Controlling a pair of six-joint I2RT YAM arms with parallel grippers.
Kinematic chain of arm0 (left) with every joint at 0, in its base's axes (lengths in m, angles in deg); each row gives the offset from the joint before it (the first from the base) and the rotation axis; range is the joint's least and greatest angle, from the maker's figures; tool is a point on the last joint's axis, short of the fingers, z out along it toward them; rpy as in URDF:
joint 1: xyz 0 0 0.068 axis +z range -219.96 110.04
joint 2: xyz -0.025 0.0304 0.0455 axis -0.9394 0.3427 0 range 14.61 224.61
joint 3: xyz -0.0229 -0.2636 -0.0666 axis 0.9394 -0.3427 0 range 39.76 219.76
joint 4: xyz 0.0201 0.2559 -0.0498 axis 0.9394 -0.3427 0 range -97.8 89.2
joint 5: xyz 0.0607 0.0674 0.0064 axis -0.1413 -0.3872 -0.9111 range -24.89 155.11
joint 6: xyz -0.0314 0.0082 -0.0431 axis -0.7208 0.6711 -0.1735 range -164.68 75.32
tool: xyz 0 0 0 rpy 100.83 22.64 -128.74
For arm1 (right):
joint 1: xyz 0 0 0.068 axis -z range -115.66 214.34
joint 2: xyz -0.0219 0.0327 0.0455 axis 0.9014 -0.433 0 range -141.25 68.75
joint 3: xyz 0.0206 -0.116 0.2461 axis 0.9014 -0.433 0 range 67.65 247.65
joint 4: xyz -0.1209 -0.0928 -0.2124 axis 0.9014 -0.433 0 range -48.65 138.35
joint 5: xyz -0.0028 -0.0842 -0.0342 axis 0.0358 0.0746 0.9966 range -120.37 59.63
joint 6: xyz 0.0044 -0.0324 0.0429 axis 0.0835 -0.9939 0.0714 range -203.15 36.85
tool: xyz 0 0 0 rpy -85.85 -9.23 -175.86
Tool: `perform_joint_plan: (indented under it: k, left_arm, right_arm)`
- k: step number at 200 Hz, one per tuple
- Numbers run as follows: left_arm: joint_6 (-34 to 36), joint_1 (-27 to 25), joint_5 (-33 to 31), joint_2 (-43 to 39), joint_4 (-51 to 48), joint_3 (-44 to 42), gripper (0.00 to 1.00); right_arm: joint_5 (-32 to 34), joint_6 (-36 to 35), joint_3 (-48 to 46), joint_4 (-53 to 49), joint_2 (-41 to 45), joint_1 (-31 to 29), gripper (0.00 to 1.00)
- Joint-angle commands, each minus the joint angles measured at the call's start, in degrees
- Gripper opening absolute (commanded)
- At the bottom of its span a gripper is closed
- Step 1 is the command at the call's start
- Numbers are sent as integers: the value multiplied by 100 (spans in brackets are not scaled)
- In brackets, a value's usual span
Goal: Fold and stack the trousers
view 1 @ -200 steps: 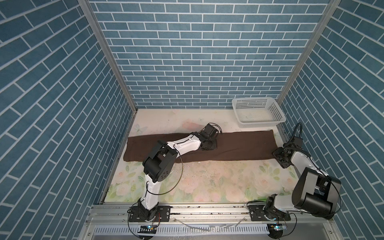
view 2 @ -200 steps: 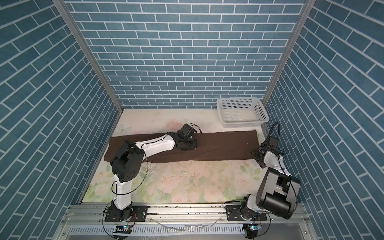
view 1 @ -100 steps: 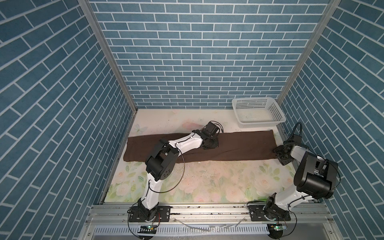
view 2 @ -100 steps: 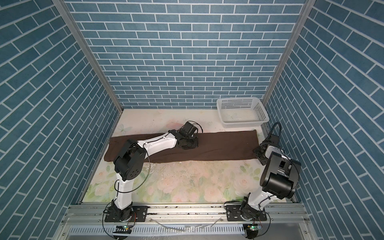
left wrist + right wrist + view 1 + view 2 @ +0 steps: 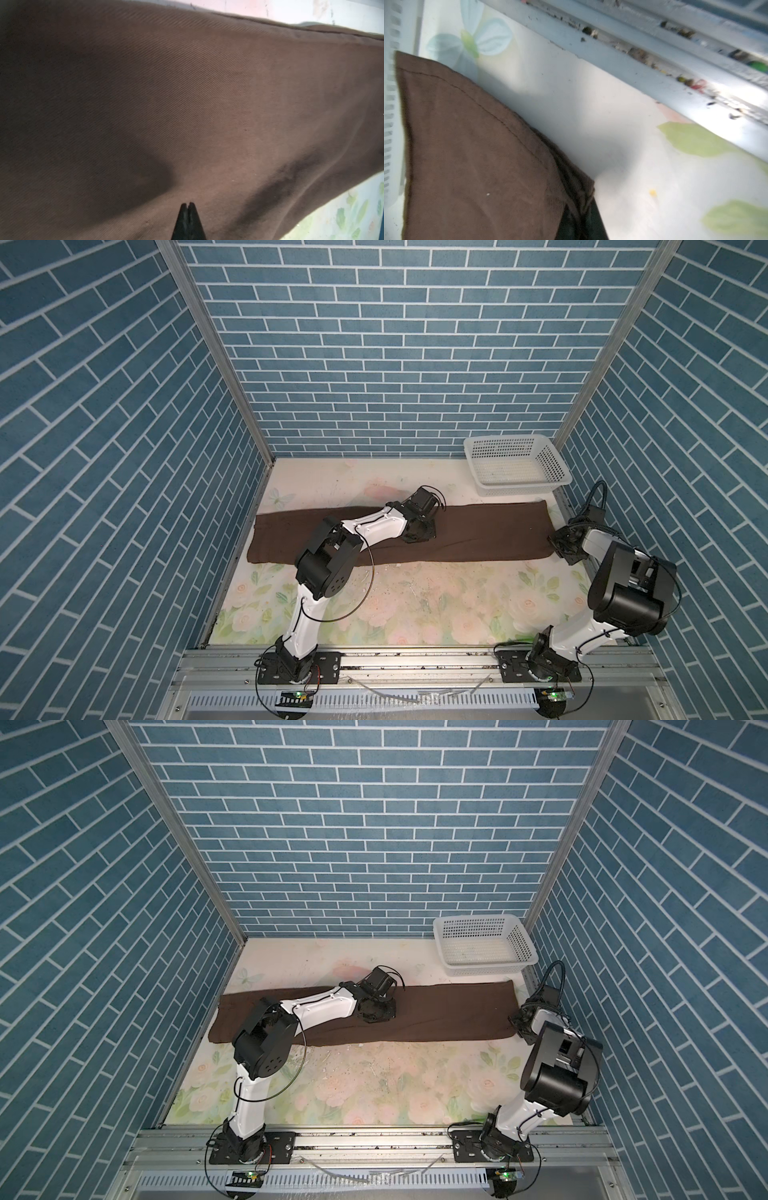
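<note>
Dark brown trousers [image 5: 478, 535] flat across floral counter [image 5: 415, 597]; white perforated basket [image 5: 519, 488] at far-right end; left gripper [image 5: 188, 207] pressed together mid-cloth; right gripper [image 5: 580, 216] pinching hem corner, tips mostly hidden

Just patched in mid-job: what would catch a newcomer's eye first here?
The dark brown trousers, stretched as one long strip across the floral table in both top views. The left pincer sits shut over the strip's middle, while the right pincer is shut on its right-end corner, near the white basket.

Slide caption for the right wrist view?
Right gripper shut on the hemmed end of the brown trousers, floral table and white basket beside.
</note>
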Motion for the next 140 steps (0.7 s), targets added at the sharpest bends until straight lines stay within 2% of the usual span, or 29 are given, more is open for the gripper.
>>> perform_joint_plan:
  k: [1,21,35,72,115,140]
  left_arm:
    - [-74,-15,4,133,-128,54,3]
    - [-145,-18,-2,93,-17,-67,3]
    - [-158,7,19,71,26,-117,3]
    - [-195,422,476,-210,224,-284,0]
    - [-185,1168,209,-1231,340,-1138,0]
    - [-193,1649,166,-1782,380,-1765,1]
  right_arm:
    - [813,-46,10,-103,695,88,0]
    - [676,-114,113,3,1068,-30,0]
    - [758,-289,205,77,1229,-376,0]
    - [1090,-1061,518,545,1272,-2069,0]
    - [1523,-1925,1120,734,827,-4173,0]
    - [1502,-2249,1593,592,361,-5200,0]
